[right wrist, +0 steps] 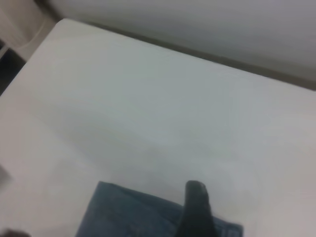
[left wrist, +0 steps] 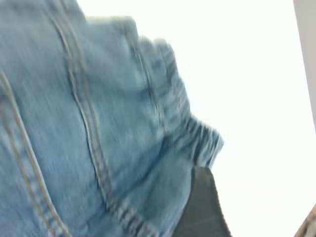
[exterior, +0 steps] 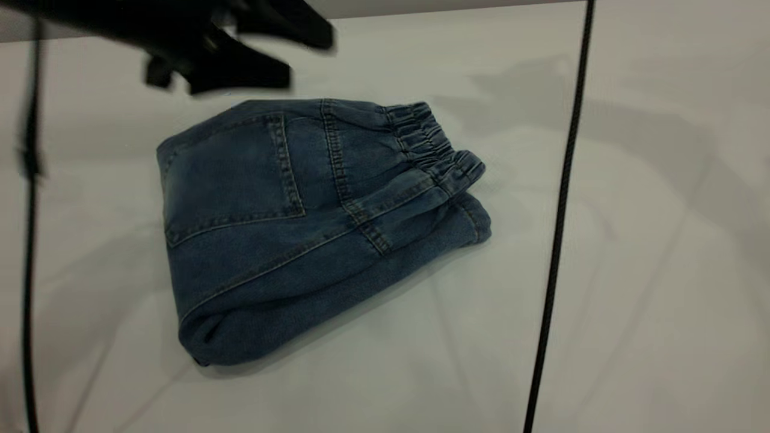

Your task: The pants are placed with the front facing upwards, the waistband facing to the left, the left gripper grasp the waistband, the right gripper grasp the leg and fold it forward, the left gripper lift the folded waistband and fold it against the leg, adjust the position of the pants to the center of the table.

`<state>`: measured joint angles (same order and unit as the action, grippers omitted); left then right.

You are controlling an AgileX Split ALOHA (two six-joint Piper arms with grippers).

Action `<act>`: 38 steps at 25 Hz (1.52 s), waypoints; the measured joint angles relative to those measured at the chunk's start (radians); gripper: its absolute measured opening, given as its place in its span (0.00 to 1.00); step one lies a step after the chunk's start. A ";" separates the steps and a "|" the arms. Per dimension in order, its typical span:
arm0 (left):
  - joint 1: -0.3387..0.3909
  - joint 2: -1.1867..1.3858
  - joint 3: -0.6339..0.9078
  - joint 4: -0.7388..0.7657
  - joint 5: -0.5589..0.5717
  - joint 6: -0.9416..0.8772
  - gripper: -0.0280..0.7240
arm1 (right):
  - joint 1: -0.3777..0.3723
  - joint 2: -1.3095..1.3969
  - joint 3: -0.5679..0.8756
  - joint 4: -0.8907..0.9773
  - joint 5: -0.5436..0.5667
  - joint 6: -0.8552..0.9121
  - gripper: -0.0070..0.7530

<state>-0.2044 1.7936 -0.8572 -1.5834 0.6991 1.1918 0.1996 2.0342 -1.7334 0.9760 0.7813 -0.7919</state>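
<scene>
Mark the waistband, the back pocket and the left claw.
waistband (exterior: 430, 147): exterior view, on the gathered elastic ruffles.
back pocket (exterior: 231, 177): exterior view, middle of the stitched patch.
left claw (exterior: 240, 51): exterior view, between the black fingers above the pants' far edge.

The left end effector (exterior: 240, 57) is showing as a dark motion blur, partly cut off by the exterior view's top edge. The folded pants (exterior: 301, 222) are hiding their own legs underneath. Only one finger (right wrist: 197, 210) of the right end effector is showing.
</scene>
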 joint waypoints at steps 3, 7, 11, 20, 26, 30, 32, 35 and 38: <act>0.082 -0.099 0.000 0.031 0.077 0.000 0.70 | -0.001 0.001 0.000 -0.013 0.031 0.000 0.64; 0.199 -0.264 0.000 0.049 0.136 -0.001 0.70 | 0.033 0.005 0.001 -0.044 0.090 0.000 0.64; 0.305 -0.439 0.000 0.044 0.102 -0.007 0.70 | 0.105 0.029 0.002 -0.120 0.115 0.070 0.64; 0.406 -0.721 0.000 0.046 0.028 -0.035 0.70 | 0.358 0.143 0.002 -0.468 0.091 0.337 0.64; 0.406 -0.703 0.000 0.080 0.029 -0.035 0.70 | 0.505 0.229 0.001 -0.815 0.142 0.620 0.64; 0.406 -0.690 0.000 0.111 0.045 -0.034 0.70 | 0.561 0.260 0.000 -0.950 0.071 0.678 0.64; 0.406 -0.688 0.000 0.124 0.066 -0.034 0.70 | 0.561 0.273 0.000 -0.976 0.040 0.706 0.64; 0.406 -0.688 0.000 0.124 0.091 -0.034 0.70 | 0.558 0.295 0.000 -0.976 0.005 0.758 0.64; 0.402 -0.688 0.000 0.122 0.085 -0.034 0.70 | 0.559 0.323 0.000 -0.976 0.039 0.759 0.64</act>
<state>0.1979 1.1060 -0.8572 -1.4618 0.7846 1.1580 0.7588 2.3575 -1.7338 0.0000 0.8202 -0.0329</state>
